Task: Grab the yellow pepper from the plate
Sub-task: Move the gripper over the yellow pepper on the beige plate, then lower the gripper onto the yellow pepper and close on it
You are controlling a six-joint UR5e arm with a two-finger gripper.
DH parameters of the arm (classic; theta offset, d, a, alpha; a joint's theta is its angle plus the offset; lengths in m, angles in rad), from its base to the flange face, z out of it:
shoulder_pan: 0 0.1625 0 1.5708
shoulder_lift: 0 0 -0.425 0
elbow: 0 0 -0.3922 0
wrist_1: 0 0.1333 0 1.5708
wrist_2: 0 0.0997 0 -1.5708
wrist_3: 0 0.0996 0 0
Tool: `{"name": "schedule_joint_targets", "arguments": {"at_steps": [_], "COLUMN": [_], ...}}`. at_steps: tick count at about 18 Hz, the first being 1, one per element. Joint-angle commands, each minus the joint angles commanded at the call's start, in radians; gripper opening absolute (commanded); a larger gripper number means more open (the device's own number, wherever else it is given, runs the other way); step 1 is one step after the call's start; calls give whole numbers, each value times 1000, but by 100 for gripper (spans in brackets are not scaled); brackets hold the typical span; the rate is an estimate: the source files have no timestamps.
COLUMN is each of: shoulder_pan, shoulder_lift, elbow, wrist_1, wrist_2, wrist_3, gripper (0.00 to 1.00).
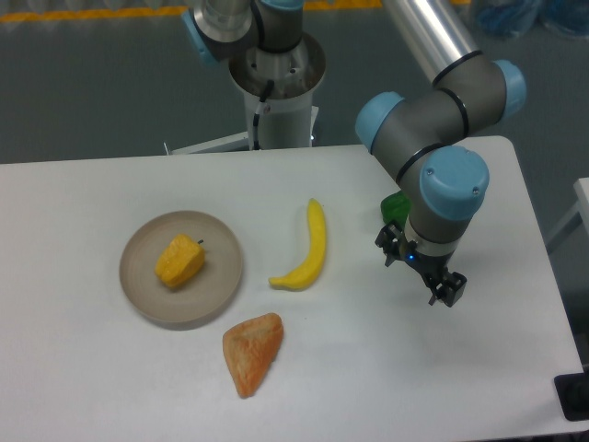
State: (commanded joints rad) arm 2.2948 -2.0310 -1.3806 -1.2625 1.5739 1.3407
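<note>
Where the white tabletop [110,368] ends at the back, a dark grey floor shows, w/ a yellow stripe [110,11] along the top edge and the arm's base column [276,101] standing just behind the tabletop. Surface is plain, matte, w/ rounded corners on the right.

The yellow pepper [179,261] sits on the plate [147,299], approx. centred, at the left-middle of the tabletop. Its long axis runs diagonally, lower left to upper right; the thin dark stem is at the upper-right end, pointing toward the banana [311,253] side and a bit to the back.

The banana lies on the tabletop right of the plate, apart from it, curved, one tip toward the back. An orange-red wedge [252,353] lies near the plate's lower-right rim, narrow tip toward the front.

The gripper [425,273] hangs over the right part of the tabletop, well apart from the plate. Its jaws are small and dark; they are spread wide open. A green object [396,208] shows partly behind the wrist.
</note>
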Motion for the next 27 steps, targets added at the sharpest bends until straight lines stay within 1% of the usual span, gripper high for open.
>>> {"name": "schedule_joint_targets", "arguments": {"at_steps": [6,9,11,12,14,15,16,18,19,21,23,25,27], "shoulder_pan": [-3,-15,-29,-44,-89,-121,-149,-234,-264,-326,-365,-431,-486], "shoulder_lift": [0,44,73,90,116,133,159,178,182,175,167,152,124], "elbow": [3,-21,-70,-87,-97,-116,-147,-192,-211,-225,-225,-227,-232], "wrist_1": [0,-9,-3,-2,-9,-9,-9,-8,-8,0,0,0,2], "wrist_2": [-5,-21,-69,-75,-74,-81,-86,-86,-86,-89,-89,-89,-89], "wrist_3": [-12,-18,-76,-110,-143,-165,-216,-312,-360,-421,-481,-534,-613], "gripper": [100,100,100,100,100,100,100,100,100,100,100,100,100]}}
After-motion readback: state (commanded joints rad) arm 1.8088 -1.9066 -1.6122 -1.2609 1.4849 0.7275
